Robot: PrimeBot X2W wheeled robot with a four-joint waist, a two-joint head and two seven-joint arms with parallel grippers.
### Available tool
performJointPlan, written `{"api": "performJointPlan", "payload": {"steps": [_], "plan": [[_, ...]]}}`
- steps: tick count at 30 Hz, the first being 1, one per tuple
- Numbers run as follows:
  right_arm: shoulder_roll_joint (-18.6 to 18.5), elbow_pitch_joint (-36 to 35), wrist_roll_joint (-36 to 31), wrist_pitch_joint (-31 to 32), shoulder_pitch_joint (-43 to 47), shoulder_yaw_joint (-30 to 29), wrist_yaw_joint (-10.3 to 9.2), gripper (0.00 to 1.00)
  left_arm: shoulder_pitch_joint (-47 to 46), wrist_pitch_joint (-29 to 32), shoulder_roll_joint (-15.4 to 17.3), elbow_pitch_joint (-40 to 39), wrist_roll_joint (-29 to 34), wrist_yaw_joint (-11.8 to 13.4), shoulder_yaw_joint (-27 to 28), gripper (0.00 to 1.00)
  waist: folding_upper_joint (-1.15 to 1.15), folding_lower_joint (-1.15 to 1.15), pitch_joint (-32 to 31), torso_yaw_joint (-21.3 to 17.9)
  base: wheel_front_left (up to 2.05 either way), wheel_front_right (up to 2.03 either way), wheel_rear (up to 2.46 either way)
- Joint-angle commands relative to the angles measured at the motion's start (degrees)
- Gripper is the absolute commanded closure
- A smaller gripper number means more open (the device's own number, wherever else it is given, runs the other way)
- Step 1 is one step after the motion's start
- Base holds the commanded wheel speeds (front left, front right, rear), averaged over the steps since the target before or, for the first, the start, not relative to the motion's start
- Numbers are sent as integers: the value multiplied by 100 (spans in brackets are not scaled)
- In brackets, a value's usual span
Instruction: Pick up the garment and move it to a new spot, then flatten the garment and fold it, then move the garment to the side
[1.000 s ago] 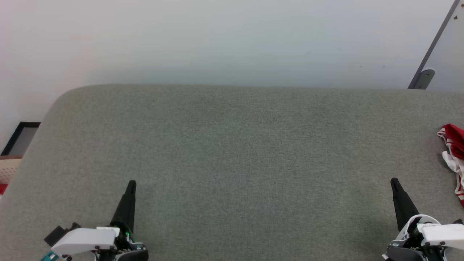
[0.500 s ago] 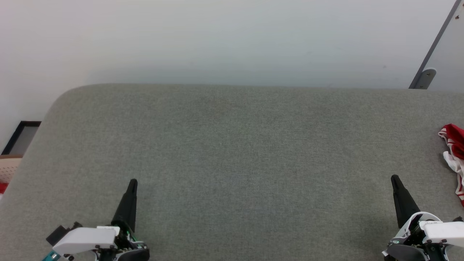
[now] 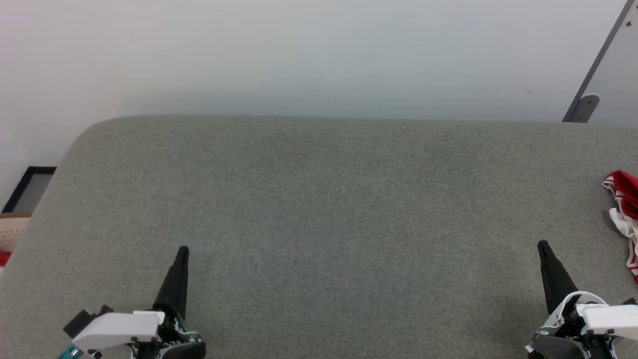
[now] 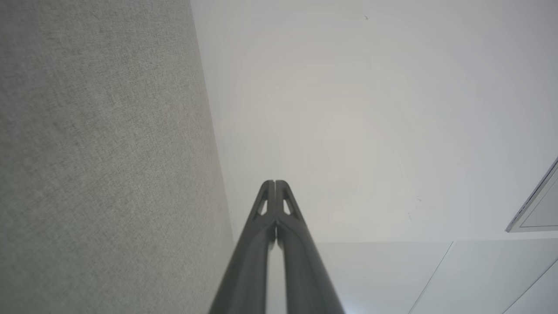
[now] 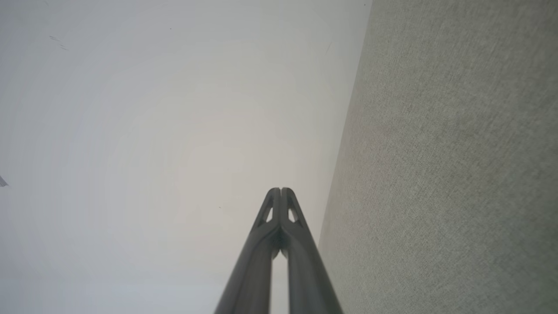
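Note:
The garment [image 3: 626, 209], red with white and striped trim, lies crumpled at the far right edge of the grey fabric surface [image 3: 324, 199], cut off by the frame. My right gripper [image 3: 543, 247] hovers low at the lower right, shut and empty, a short way left of the garment. Over at the lower left my left gripper [image 3: 182, 251] is also shut and empty. In the wrist views the left gripper [image 4: 275, 183] and right gripper [image 5: 281, 190] show their fingertips pressed together, pointing toward the white wall.
A white wall [image 3: 299, 55] rises behind the surface. A beige perforated basket [image 3: 9, 232] with something red in it peeks in at the left edge. A grey panel with a bracket [image 3: 585, 104] leans at the upper right.
The right gripper has stayed in place. The whole picture shifted a little, so the camera moved a touch. The garment lies as before.

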Motion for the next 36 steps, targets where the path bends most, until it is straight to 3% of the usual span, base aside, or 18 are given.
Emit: {"api": "performJointPlan", "payload": {"steps": [1,36], "plan": [[21,-13,16,14,-9,3,-6,100,-59,15,-2,7,-16,-30,15,100,0,0,0,0,0,0,0],[21,-13,15,13,-9,4,-6,100,-58,13,-1,6,-19,-31,12,100,0,0,0,0,0,0,0]]}}
